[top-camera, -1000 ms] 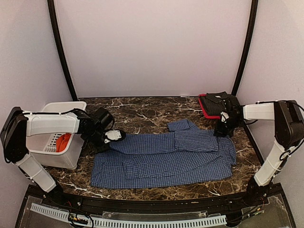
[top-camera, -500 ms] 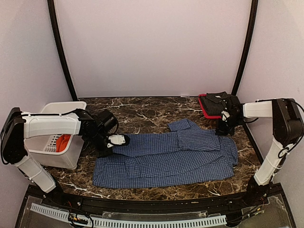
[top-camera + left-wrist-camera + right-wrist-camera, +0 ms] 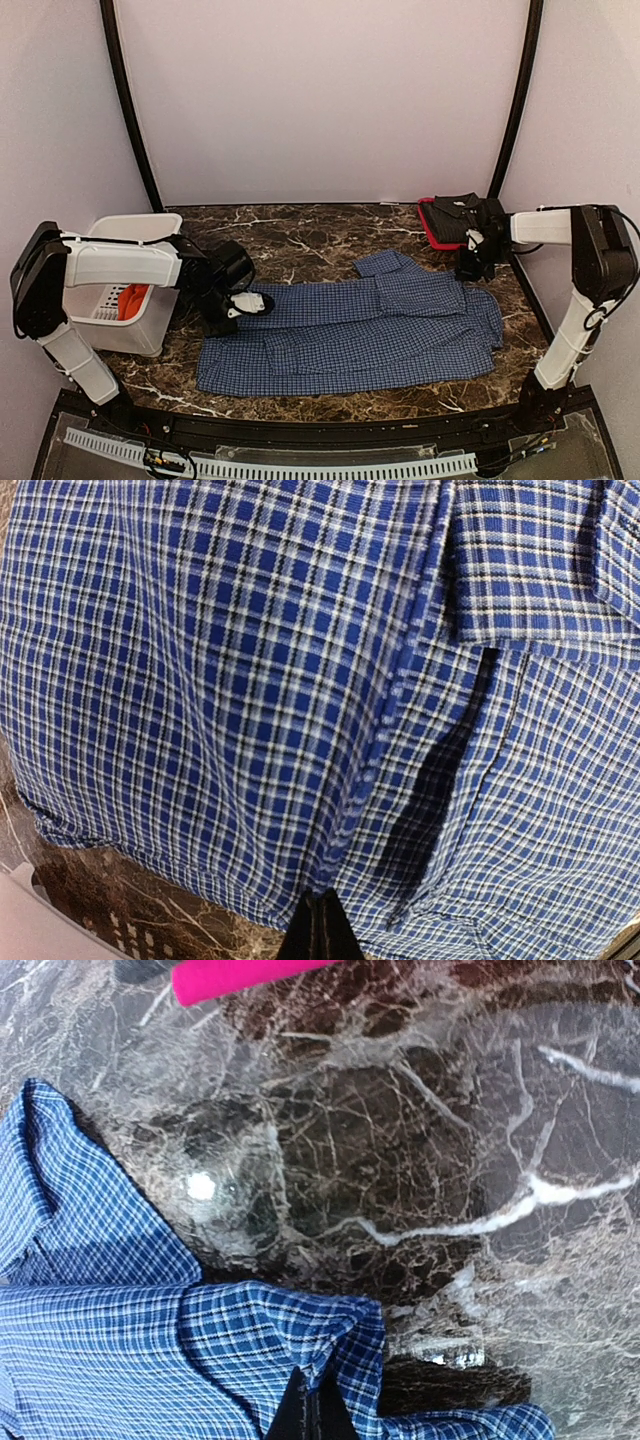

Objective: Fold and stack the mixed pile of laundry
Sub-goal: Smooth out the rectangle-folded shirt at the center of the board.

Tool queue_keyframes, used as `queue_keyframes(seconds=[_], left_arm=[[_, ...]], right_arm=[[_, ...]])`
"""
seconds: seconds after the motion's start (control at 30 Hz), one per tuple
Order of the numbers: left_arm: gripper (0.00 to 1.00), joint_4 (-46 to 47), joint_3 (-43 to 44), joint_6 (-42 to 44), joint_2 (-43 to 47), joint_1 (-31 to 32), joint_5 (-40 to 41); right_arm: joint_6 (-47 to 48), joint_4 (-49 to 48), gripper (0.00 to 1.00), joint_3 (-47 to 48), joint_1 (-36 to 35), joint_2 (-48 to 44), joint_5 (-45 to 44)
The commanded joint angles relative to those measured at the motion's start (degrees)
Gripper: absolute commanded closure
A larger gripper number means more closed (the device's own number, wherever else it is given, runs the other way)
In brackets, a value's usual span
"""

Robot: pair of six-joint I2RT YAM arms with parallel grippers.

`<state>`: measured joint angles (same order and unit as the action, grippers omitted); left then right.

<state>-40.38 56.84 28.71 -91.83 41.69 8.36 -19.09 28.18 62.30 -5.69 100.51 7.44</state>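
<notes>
Blue-and-white checked shirt (image 3: 370,330) lies spread flat across the middle of your dark marble surface (image 3: 300,240), collar toward the rear and the sleeves folded in over the body. Your left gripper (image 3: 252,301) sits at the shirt's left edge, and in the left wrist view its fingers are pressed together with the checked hem pinched at their tips (image 3: 320,925). Your right gripper (image 3: 470,268) is at the shirt's far right corner. The right wrist view shows it clamped on a bunched fold of the cloth (image 3: 308,1410), with bare marble (image 3: 400,1160) beyond it.

Compared with a second ago, your left gripper has moved a little rightward and nearer, and your right gripper has pulled slightly toward the rear. The whole shirt has slid a touch to the right with them, and its right side now lies smoother.

Orange-red shirt (image 3: 133,297) stays inside the white slotted basket (image 3: 130,230) at the left. At the rear right, a dark garment (image 3: 462,215) rests folded on top of a red garment (image 3: 432,228), just behind your right gripper.
</notes>
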Motion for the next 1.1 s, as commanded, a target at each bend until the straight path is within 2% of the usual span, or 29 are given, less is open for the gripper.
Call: queue_keyframes(seconds=[0.0, 0.13, 0.17, 0.2, 0.4, 0.53, 0.87, 1.07], left_arm=[[1.00, -1.1, 0.5, -0.9, -0.5, 0.2, 0.9], [1.00, -1.0, 0.6, -0.8, -0.6, 0.2, 0.8], [1.00, -0.9, 0.7, -0.8, -0.5, 0.2, 0.7], [1.00, -0.8, 0.8, -0.9, -0.6, 0.2, 0.7], [1.00, 0.0, 1.3, -1.0, 0.0, 0.4, -0.2], [1.00, -0.2, 1.3, -0.8, 0.3, 0.4, -0.1], [1.00, 0.0, 1.1, -1.0, 1.6, 0.5, -0.4], [1.00, 0.2, 0.9, -1.1, 1.9, 0.5, -0.9]], right_arm=[[1.8, 3.6, 0.93, 3.4, 0.6, -1.1, 1.3], [1.2, 5.2, 0.60, -0.3, -0.1, -12.3, 6.1], [0.8, 5.8, 0.54, -1.1, -0.3, -14.6, 6.9], [0.3, 6.6, 0.53, -1.9, -0.4, -16.4, 7.8], [-1.7, 8.5, 0.57, -7.4, -3.7, -21.1, 11.6], [-1.2, 7.7, 0.58, -9.7, -7.5, -18.2, 10.8], [3.9, 5.9, 0.61, -8.3, -21.4, -18.5, 4.2], [11.3, 5.6, 0.70, -4.2, -29.6, -15.5, -2.6]])
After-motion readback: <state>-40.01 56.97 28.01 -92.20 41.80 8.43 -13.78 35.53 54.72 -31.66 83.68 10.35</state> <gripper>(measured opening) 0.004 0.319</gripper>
